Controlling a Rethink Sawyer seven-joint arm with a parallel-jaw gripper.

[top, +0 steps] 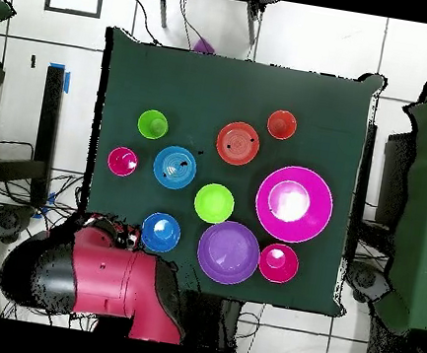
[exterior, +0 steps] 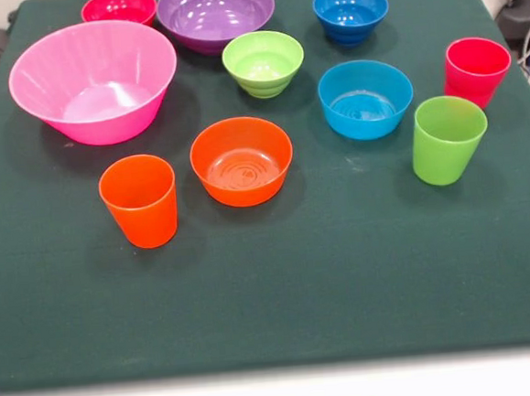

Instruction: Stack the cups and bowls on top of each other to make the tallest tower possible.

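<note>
All cups and bowls stand apart and upright on the green table (exterior: 271, 280); no tower stands. The huge pink bowl (exterior: 103, 128) is at the left, with the red-pink bowl (exterior: 119, 6) and purple bowl (exterior: 216, 14) behind it. Toward the middle and right are the lime bowl (exterior: 263, 62), dark blue bowl (exterior: 350, 12), light blue bowl (exterior: 365, 98) and orange bowl (exterior: 242, 160). The orange cup (exterior: 139, 200) stands front left; the lime cup (exterior: 448, 138) and red-pink cup (exterior: 475, 69) stand at the right. The front view does not show the gripper.
In the overhead view the red and black arm (top: 91, 280) is folded back off the table's bottom-left corner, close to the dark blue bowl (top: 161, 232). Chairs and cables lie around the table on the floor.
</note>
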